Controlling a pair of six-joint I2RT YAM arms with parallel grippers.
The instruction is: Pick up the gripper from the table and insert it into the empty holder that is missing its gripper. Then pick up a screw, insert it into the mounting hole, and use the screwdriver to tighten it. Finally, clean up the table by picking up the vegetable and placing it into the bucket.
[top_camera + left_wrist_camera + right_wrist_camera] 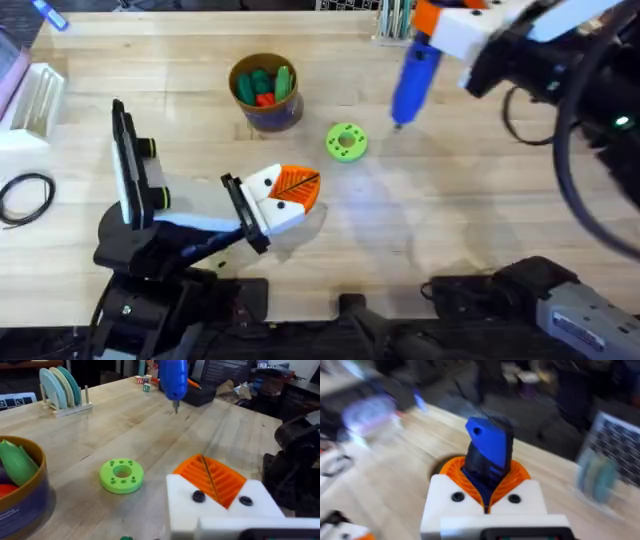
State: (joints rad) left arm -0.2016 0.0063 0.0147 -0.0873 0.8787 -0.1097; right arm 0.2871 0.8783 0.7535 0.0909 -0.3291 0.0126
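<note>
Overhead | right pincer (437, 38) pinching screwdriver (412, 78) above bare table (480, 210) | left pincer (290, 192) seemingly pressed together

1. The screwdriver (173, 379) is cut off at its upper end in the left wrist view, above the green ring (121, 475).
2. The bucket (31, 491) is cut off beside that ring, so part of its toys is hidden.
3. In the right wrist view the screwdriver's lower body is hidden between the orange pads (517, 474).
4. The things behind the screwdriver there are blurred.
</note>
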